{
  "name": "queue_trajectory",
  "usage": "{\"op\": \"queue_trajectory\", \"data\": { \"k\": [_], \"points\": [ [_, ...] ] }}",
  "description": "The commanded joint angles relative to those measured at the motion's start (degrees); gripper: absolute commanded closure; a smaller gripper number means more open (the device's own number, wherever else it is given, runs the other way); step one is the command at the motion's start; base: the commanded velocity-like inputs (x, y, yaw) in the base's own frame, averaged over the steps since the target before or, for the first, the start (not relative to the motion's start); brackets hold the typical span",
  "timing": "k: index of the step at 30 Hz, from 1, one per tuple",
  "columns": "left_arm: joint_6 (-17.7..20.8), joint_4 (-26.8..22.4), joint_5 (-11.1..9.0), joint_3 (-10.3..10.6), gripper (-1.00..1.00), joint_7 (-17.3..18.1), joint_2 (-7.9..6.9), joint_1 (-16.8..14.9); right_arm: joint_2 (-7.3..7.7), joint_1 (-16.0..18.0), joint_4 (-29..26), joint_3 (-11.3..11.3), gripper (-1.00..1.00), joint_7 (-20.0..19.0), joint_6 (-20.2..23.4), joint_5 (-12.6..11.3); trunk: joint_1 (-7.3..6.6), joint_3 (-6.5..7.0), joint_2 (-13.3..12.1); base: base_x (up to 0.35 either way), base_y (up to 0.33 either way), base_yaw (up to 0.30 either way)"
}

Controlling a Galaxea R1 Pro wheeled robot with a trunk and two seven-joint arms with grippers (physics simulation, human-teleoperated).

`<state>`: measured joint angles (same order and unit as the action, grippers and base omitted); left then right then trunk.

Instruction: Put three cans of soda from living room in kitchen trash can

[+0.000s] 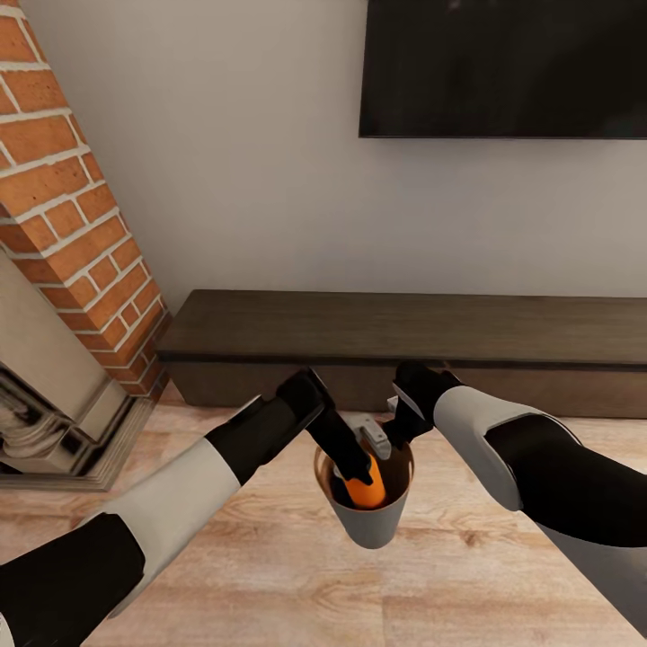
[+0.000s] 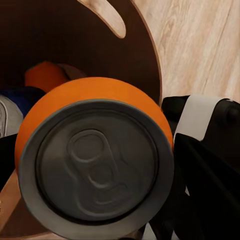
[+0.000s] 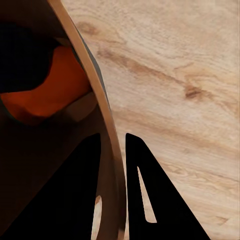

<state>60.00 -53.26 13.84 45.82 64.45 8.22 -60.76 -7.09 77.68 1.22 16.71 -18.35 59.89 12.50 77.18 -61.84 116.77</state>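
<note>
Reaching down into the trash can point(image 1: 370, 519), the left gripper point(image 1: 357, 474) pinches an orange soda can point(image 1: 364, 491) just below the rim; the left wrist view puts that can's silver top point(image 2: 97, 165) close to the lens, with a second orange can point(image 2: 44, 75) and a dark blue can point(image 2: 22, 96) lying deeper in the wood-brown interior. The right gripper point(image 1: 395, 431) pinches the bin's thin rim point(image 3: 102, 115) at about two o'clock, one finger point(image 3: 150, 200) outside the wall and one inside. The bin hangs above pale wood floor point(image 1: 270, 575), open upward. A long dark cabinet point(image 1: 404, 332) runs across twelve o'clock, a brick fireplace point(image 1: 72, 225) stands at ten, and a black TV point(image 1: 503, 63) hangs at one.
</note>
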Motion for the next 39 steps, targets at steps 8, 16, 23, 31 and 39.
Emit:
{"op": "queue_trajectory", "data": {
  "k": [8, 16, 23, 31, 39],
  "points": [
    [0.0, 0.1, 0.0, 0.3, 1.0, -0.4, 0.04, 1.3, -0.06, 0.0, 0.0, -0.7, 1.0, -0.2, 0.1, -0.8, 0.0, 0.0, 0.0, 0.0, 0.0, 0.0],
    [0.0, 0.1, 0.0, 0.5, 1.0, -0.5, 0.04, 2.2, -0.09, 0.0, 0.0, -0.7, 1.0, -0.2, 0.1, -0.8, 0.0, 0.0, 0.0, 0.0, 0.0, 0.0],
    [0.0, 0.1, 0.1, 1.6, 1.0, -0.5, 0.04, 2.5, -0.43, 0.0, 0.0, -0.7, 1.0, -0.2, 0.1, -0.8, 0.0, 0.0, 0.0, 0.0, 0.0, 0.0],
    [0.0, 0.1, 0.1, 1.9, -1.0, -0.5, 0.01, 2.6, -0.47, 0.0, 0.0, -0.8, 1.0, -0.2, 0.1, -0.8, 0.0, 0.0, 0.0, 0.0, 0.0, 0.0],
    [0.0, 0.0, 0.0, 1.9, -1.0, -0.5, -0.05, 2.6, -0.47, 0.0, 0.1, -0.8, 1.0, -0.2, 0.1, -0.7, 0.0, 0.0, 0.0, 0.0, 0.0, 0.0]
  ]
}}
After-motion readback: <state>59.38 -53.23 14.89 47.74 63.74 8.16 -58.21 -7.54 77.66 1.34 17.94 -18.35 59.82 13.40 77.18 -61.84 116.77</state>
